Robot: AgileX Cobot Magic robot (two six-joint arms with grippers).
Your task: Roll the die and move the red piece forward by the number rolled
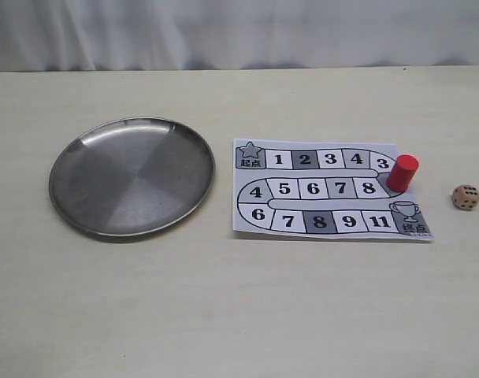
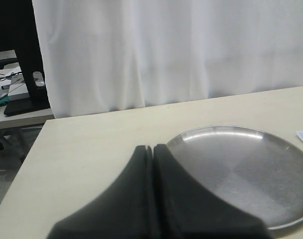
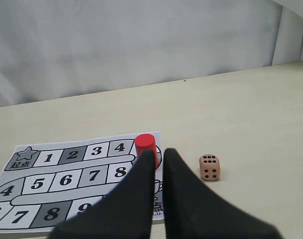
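The red piece [image 1: 402, 172] stands upright on the right-hand bend of the numbered paper board [image 1: 332, 187], just past the top row's last square. The tan die [image 1: 465, 197] lies on the table to the right of the board, off the paper. In the right wrist view the die [image 3: 210, 167] shows six pips on top. My right gripper [image 3: 159, 152] hangs short of the red piece [image 3: 145, 143], a narrow gap between its fingers and nothing held. My left gripper [image 2: 153, 148] is shut and empty near the plate's edge. Neither gripper appears in the exterior view.
A round steel plate [image 1: 133, 177] lies left of the board, with nothing in it; the left wrist view shows its rim [image 2: 216, 130]. The board [image 3: 67, 179] lies flat. A white curtain runs behind the table's far edge.
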